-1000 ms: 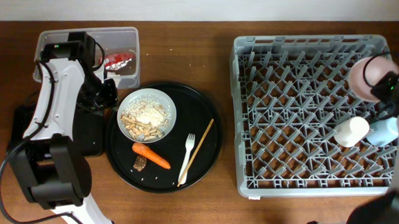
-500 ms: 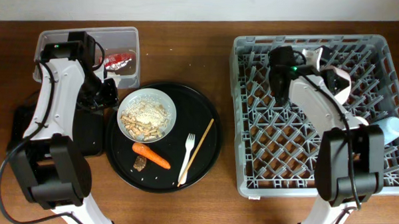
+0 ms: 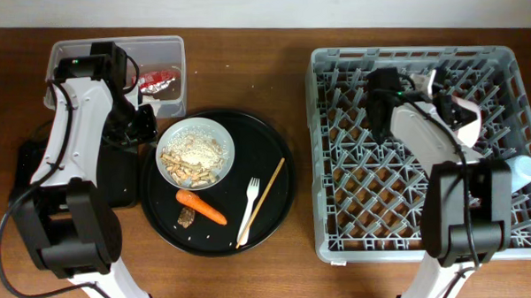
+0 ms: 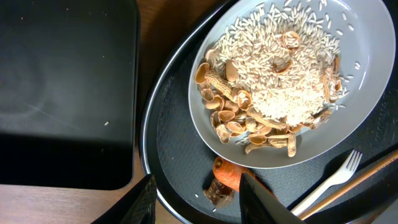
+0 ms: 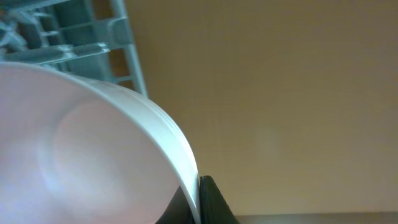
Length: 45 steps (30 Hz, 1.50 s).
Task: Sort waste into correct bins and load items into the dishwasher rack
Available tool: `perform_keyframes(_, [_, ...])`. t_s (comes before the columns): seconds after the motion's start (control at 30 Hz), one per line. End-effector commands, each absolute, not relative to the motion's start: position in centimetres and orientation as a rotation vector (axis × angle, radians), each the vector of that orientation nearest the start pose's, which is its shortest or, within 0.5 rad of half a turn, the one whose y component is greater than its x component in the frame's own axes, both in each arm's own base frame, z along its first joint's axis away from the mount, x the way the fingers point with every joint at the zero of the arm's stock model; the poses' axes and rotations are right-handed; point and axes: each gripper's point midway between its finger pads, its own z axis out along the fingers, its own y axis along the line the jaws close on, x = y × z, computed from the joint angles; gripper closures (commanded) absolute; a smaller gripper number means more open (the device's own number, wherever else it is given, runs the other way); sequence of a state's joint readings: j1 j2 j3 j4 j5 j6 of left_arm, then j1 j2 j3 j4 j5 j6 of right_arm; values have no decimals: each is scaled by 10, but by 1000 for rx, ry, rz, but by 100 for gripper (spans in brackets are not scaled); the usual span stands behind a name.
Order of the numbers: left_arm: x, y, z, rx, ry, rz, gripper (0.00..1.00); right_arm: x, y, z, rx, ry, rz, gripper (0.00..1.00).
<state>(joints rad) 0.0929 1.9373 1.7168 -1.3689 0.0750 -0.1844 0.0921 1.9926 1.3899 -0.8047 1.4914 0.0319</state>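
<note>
My left gripper (image 4: 200, 202) is open and empty, low over the left edge of the round tray, with the orange carrot (image 4: 229, 174) and the brown morsel (image 4: 216, 194) on the tray below it. It hangs by the grey plate-bowl (image 3: 195, 154) of food scraps (image 4: 286, 74). My right gripper (image 5: 199, 200) is shut on the rim of the white bowl (image 5: 81, 143), held tilted over the back right of the dishwasher rack (image 3: 335, 182). A red wrapper (image 3: 159, 82) lies in the clear tub (image 3: 118, 48). The fork (image 3: 249, 210) and chopsticks (image 3: 265, 198) lie on the round tray.
The shallow black tray (image 4: 62, 93) lies left of the round black tray (image 3: 279, 149), partly under my left arm. A light blue cup (image 3: 523, 171) sits at the rack's right edge. The cream cup is hidden.
My right arm has swung in over the back of the rack with the white bowl, then shifted a little to the right. The cream cup no longer shows. My left arm has not moved.
</note>
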Motion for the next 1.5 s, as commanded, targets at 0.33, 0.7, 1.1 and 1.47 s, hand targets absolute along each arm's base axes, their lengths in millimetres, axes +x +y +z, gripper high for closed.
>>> perform_keyframes(0.33, [363,20,122,-456,3116,-129,58,389,-83,221,295,2288,-1135,1])
perform_keyframes(0.7, [362,19,122,-456,3120,-128,58,382,-77,129,340,2748,-330,72])
perform_keyframes(1.1, [359,19,122,-456,3132,-128,57,337,-67,179,412,2713,-331,63])
perform_keyframes(1.47, [379,-118,109,120,3069,-175,37,273,47,195,-92,2882,497,18])
